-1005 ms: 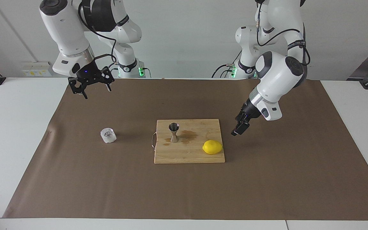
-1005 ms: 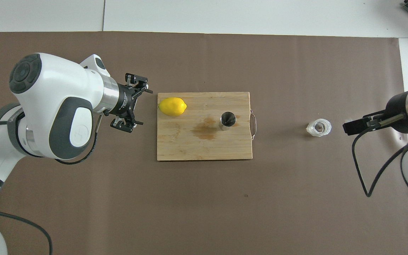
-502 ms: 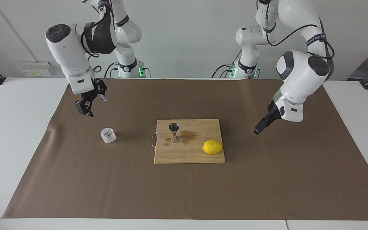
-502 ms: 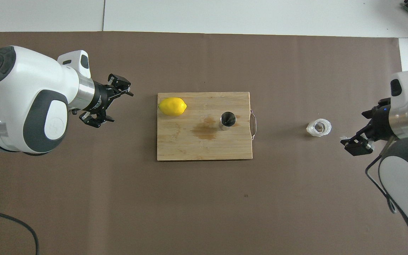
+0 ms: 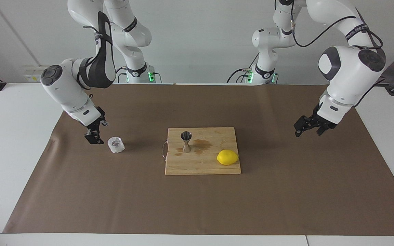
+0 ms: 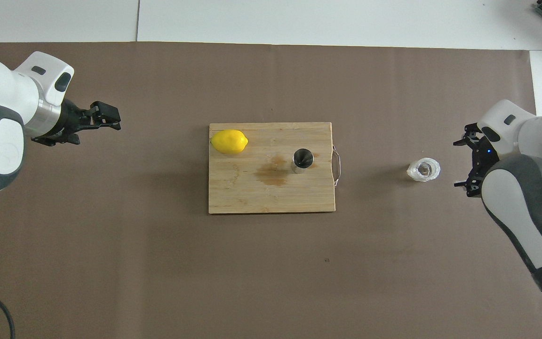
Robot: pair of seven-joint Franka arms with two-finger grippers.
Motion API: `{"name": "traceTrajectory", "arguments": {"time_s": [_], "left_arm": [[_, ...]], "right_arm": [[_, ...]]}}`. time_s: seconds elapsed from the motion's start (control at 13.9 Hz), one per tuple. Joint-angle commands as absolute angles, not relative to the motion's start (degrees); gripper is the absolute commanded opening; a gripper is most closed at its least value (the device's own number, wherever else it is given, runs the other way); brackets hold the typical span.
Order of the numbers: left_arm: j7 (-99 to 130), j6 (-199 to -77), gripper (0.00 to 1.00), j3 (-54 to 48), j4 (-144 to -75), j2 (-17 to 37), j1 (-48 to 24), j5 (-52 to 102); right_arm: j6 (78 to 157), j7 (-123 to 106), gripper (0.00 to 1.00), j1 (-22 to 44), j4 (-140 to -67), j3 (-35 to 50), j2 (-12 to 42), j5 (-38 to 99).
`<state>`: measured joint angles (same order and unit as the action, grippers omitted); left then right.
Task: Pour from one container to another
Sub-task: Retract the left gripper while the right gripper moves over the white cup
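Now I'm on the reach: right hand point(image 5: 93, 136) low beside the cut-glass tumbler point(image 5: 116, 144), spread and empty; next I close on it, then carry to the steel jigger point(image 5: 186, 141); left hand point(image 5: 309, 125) waits over the surface point(image 5: 286, 191), open and empty.

Bright, even light — soft shadows beside objects, sharp focus, right elbow blurred

tumbler point(image 5: 116, 144) contents too small to tell, both arms cut off
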<state>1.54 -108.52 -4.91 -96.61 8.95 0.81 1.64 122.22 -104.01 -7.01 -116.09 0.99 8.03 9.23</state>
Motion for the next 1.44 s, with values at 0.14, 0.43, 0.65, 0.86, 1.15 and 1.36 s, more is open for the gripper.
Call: {"name": "traceTrajectory", "arguments": {"time_s": [0.14,0.43,0.65,0.86,1.15,1.36], "left_arm": [[-5.97,-96.88,1.0,-3.69,-91.5,5.46,-0.09,-1.49],[-5.98,-86.86,1.0,-3.6,-87.63,3.25,-2.54,-1.49],[-5.8,-84.46,1.0,-4.39,-85.78,2.21,-1.93,-0.79],[-5.28,-86.39,1.0,-4.48,-89.82,-0.26,-2.28,-0.7],[-4.23,-88.42,1.0,-4.48,-94.48,-2.81,-2.2,-0.18],[-1.32,-88.95,1.0,-4.48,-94.57,-2.81,-2.11,1.49]], "right_arm": [[130.41,-110.12,1.0,-8.52,-118.48,1.58,9.75,14.41],[131.57,-110.92,1.0,-9.05,-120.06,1.67,11.78,15.63],[132.71,-112.06,1.0,-8.96,-120.15,1.76,13.44,17.49],[132.89,-119.15,1.0,-8.97,-120.15,1.67,16.52,26.51],[132.89,-120.67,1.0,-8.7,-120.23,1.76,17.4,27.95],[132.8,-121.11,1.0,-8.88,-121.03,1.67,17.31,30.22]]}}
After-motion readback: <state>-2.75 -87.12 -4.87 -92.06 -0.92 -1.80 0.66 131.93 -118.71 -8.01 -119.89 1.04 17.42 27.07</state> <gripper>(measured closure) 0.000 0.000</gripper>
